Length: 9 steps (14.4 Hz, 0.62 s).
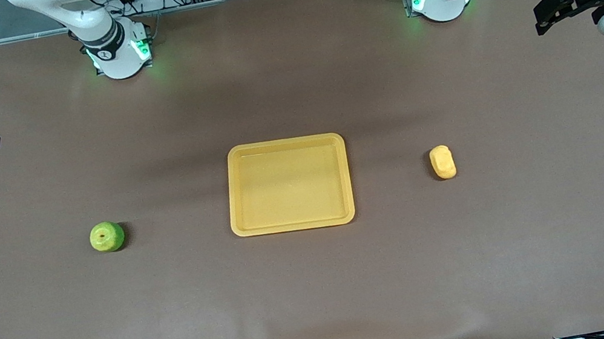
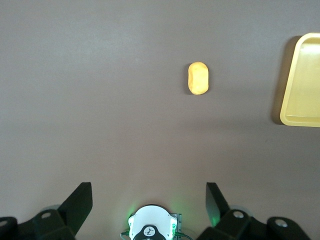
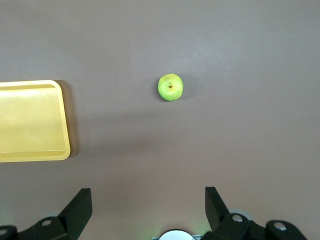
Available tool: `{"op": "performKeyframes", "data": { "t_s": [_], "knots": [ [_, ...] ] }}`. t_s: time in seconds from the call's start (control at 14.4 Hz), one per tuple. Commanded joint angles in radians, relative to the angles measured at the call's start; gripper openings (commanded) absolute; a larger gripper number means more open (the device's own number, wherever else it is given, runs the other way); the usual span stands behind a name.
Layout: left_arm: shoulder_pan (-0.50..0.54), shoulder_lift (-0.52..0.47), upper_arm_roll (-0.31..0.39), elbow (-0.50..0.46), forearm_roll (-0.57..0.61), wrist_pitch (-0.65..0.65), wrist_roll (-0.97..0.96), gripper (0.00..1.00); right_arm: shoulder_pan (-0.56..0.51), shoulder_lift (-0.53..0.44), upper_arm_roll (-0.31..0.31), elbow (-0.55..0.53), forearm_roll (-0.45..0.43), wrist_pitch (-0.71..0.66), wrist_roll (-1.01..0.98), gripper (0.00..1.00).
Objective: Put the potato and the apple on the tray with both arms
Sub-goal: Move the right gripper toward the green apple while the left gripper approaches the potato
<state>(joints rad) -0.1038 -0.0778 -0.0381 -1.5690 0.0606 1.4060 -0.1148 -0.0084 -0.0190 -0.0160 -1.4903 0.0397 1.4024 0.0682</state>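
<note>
1. Tray (image 1: 238, 192): yellow-orange, rectangular, raised rim; sits mid-surface between the 2 items. Holds nothing.
2. Apple (image 1: 106, 236): round, yellow-green, stem dimple up; rests on the brown surface (image 1: 322, 289) toward the right arm's end, well apart from the tray, untouched.
3. Potato (image 1: 442, 162): oblong, yellow-orange; rests on the surface toward the left arm's end, well apart from the tray, untouched.
4. Left gripper (image 2: 149, 200): raised over the surface at the left arm's end, jaws spread wide, carrying nothing; the potato lies in its wrist view.
5. Right gripper (image 3: 148, 202): raised over the surface at the right arm's end, jaws spread wide, carrying nothing; the apple lies in its wrist view.
6. Progress, judged: 0 of 2 items placed. Remaining for each arm: descend, grasp, carry to tray, release.
</note>
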Motion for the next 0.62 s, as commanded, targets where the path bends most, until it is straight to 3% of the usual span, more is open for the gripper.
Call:
{"op": "performKeyframes", "data": {
  "t_s": [0.0,0.55],
  "knots": [
    [-0.002,0.007,0.0,0.011,-0.016,-0.01,0.021,1.0,0.007,0.002,-0.002,0.015,0.009,-0.003,0.016,1.0],
    [-0.007,0.042,-0.002,0.0,-0.016,-0.001,0.0,1.0,0.005,0.103,-0.004,0.013,0.006,0.05,0.008,1.0]
  ]
}}
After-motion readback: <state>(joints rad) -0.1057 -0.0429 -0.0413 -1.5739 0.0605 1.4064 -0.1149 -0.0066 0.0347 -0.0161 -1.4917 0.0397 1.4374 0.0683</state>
